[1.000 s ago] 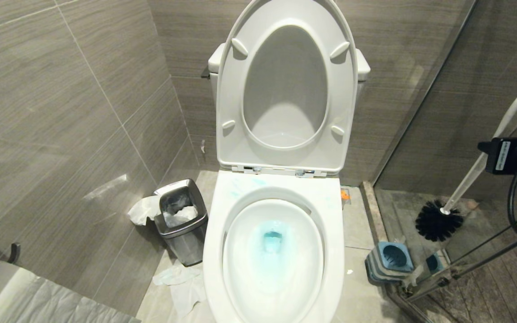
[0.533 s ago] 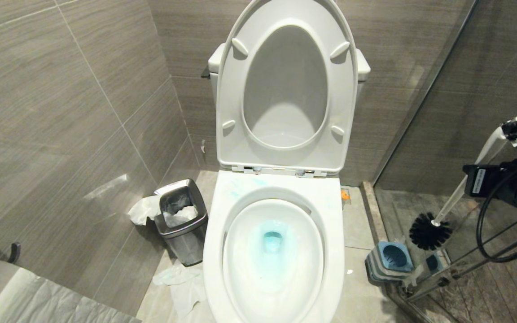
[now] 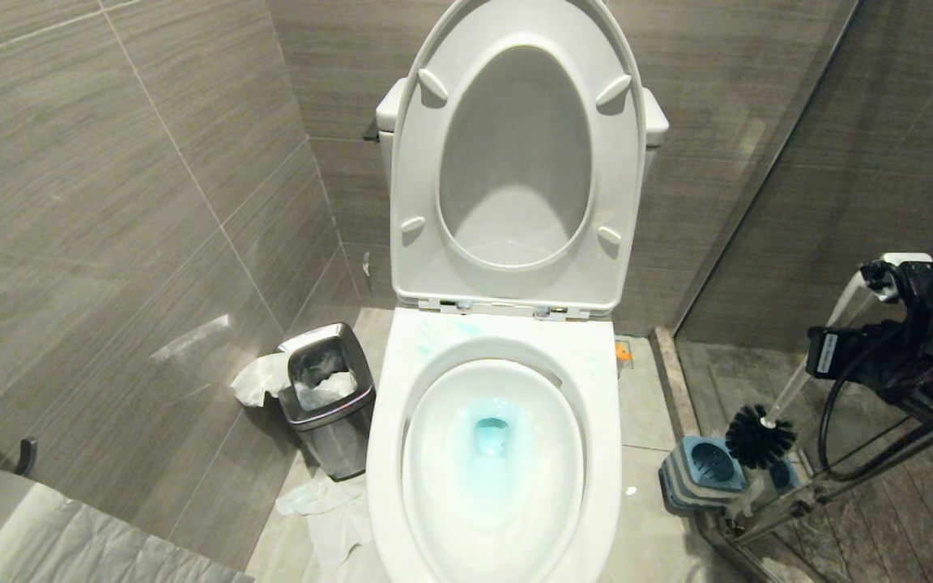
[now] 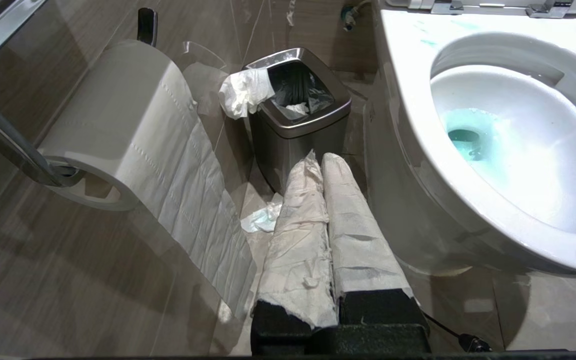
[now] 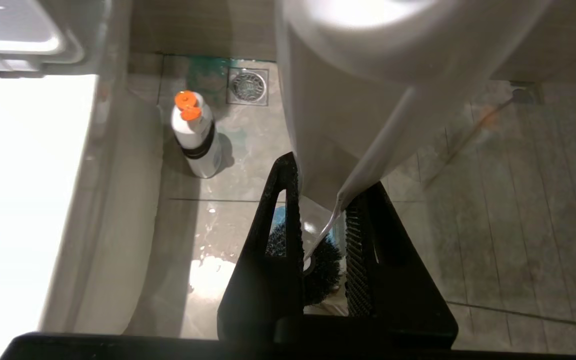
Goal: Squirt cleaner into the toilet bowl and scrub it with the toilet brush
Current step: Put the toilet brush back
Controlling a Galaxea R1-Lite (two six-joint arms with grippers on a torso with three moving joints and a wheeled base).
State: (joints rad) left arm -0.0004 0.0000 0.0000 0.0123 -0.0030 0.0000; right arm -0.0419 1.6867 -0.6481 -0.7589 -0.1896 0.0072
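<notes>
The white toilet bowl (image 3: pixel 499 348) stands in the middle with seat and lid raised. Turquoise cleaner (image 3: pixel 491 433) tints the water in its basin, and faint streaks mark the rim. At the far right my right gripper (image 3: pixel 888 279) is shut on the top of the toilet brush's pale handle (image 3: pixel 807 364). Its dark bristle head (image 3: pixel 760 437) hangs just above the right edge of the blue-topped grey holder (image 3: pixel 705 465) on the floor. In the right wrist view the handle runs between the right gripper's (image 5: pixel 328 195) jaws, down to the bristle head (image 5: pixel 320 272). My left gripper (image 4: pixel 318 160), wrapped in white paper, is shut and parked low beside the bowl (image 4: pixel 408 75).
A steel waste bin (image 3: pixel 325 401) with tissue stands left of the toilet, with crumpled paper (image 3: pixel 329 510) on the floor. A toilet roll (image 4: pixel 118 125) hangs at the left wall. A glass shower partition (image 3: pixel 758 186) borders the holder. A white bottle with an orange cap (image 5: pixel 195 132) stands near a floor drain (image 5: pixel 248 86).
My right gripper has come down and leftward with the brush, bringing the bristle head from mid-air down to the holder's edge. The left arm has not moved.
</notes>
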